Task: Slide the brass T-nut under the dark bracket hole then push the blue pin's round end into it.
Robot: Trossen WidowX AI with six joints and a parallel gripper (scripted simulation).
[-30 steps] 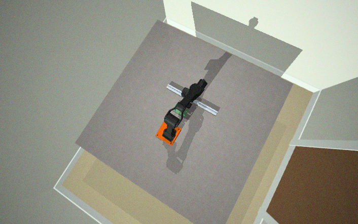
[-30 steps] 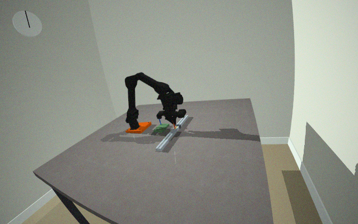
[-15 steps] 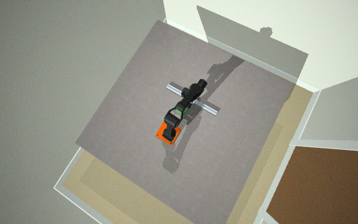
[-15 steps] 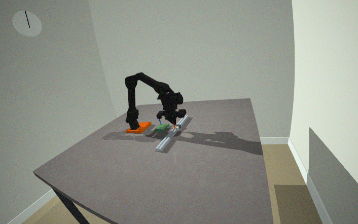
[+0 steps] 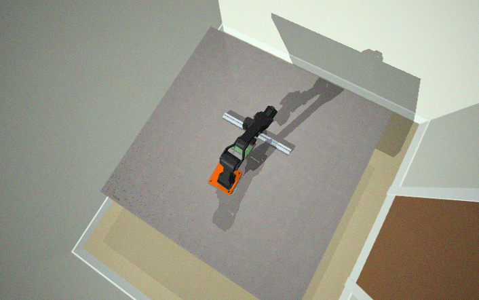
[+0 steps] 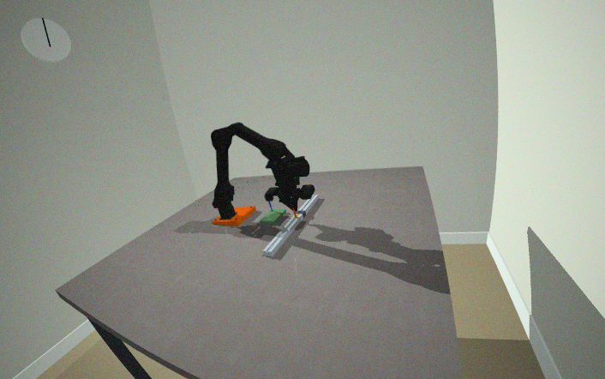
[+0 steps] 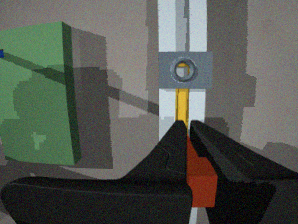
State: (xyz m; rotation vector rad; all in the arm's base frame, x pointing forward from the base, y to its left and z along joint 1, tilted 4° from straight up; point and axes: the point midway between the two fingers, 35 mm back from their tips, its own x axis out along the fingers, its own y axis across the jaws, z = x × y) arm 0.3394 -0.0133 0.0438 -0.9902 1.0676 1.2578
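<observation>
My gripper (image 6: 295,208) (image 7: 185,127) is shut on the orange handle (image 6: 294,213) (image 7: 202,188) of the T-nut, over the rail. The brass T-nut (image 7: 182,104) lies in line with the slot of the aluminum rail (image 5: 281,144) (image 6: 278,243) (image 7: 197,25), running from the fingertips under the dark bracket (image 6: 302,213) (image 7: 166,79). Some brass shows through the bracket hole, around a paler spot. The nut's handle end shows between the fingers. The blue pin (image 6: 270,206) (image 7: 1,53) stands in the green tray (image 5: 241,151) (image 6: 272,217) (image 7: 35,100), beside the rail.
The arm's orange base plate (image 5: 214,175) (image 6: 246,213) is on the table (image 5: 169,141) (image 6: 338,303), on the tray's far side from the rail. The tray lies between base and rail. Arm shadows cross the table and the rail area.
</observation>
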